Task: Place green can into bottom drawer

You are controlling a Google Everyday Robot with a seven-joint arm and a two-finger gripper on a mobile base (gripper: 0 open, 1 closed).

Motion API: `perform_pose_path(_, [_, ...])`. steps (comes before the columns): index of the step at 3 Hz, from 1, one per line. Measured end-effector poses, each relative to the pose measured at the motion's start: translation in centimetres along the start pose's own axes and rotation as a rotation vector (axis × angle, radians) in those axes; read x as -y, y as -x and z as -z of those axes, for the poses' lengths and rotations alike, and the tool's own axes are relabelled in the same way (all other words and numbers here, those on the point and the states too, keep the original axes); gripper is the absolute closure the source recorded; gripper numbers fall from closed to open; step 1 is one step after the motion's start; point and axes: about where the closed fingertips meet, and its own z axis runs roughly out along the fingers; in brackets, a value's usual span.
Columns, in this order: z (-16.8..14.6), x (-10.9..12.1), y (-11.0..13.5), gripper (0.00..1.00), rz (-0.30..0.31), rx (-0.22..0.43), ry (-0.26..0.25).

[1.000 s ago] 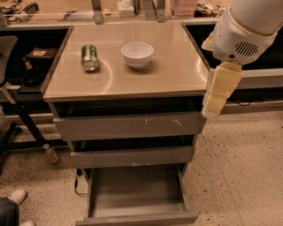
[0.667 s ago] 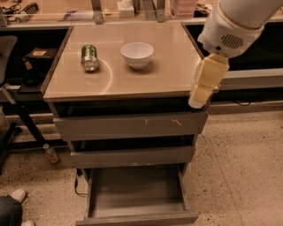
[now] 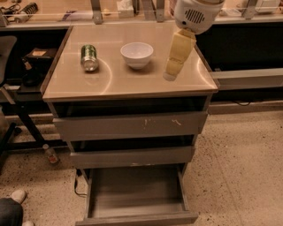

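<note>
1. Green with pale label markings and shiny silver ends, the green can (image 3: 89, 57) lies on its side at the left of the desk (image 3: 115, 81), one round metal end turned toward the camera.
2. The white bowl (image 3: 137, 54), smooth and round, sits upright near the middle of the top, just to the right of the can and not touching it.
3. The end effector (image 3: 170, 74) is pale yellow and blocky. It hangs tilted from a rounded white wrist housing (image 3: 194, 13) over the right part of the desk, to the right of the bowl and well away from the can. I cannot tell whether it is open or closed.
4. The desk top is glossy beige with square front corners and shows soft reflections.
5. Below it are three grey-brown fronts: the top drawer (image 3: 132, 126) with pale scratches, the narrower middle drawer (image 3: 132, 155), and the bottom drawer (image 3: 135, 194), pulled out so its floor shows.
6. The floor (image 3: 239, 167) is speckled stone. A small bottle (image 3: 50, 153) lies on it at the left, and a pale shoe (image 3: 17, 196) shows in the corner.
</note>
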Motion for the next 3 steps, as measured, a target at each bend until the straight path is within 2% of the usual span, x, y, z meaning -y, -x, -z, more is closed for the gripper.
perform_pose_path(1, [0.0,0.1,0.4,0.00,0.005,0.009,-0.006])
perform_pose_path(2, [-1.1,-1.1,2.0,0.00,0.005,0.087,0.020])
perform_pose_path(3, [-1.8,-1.5,6.1,0.00,0.036,0.181,0.036])
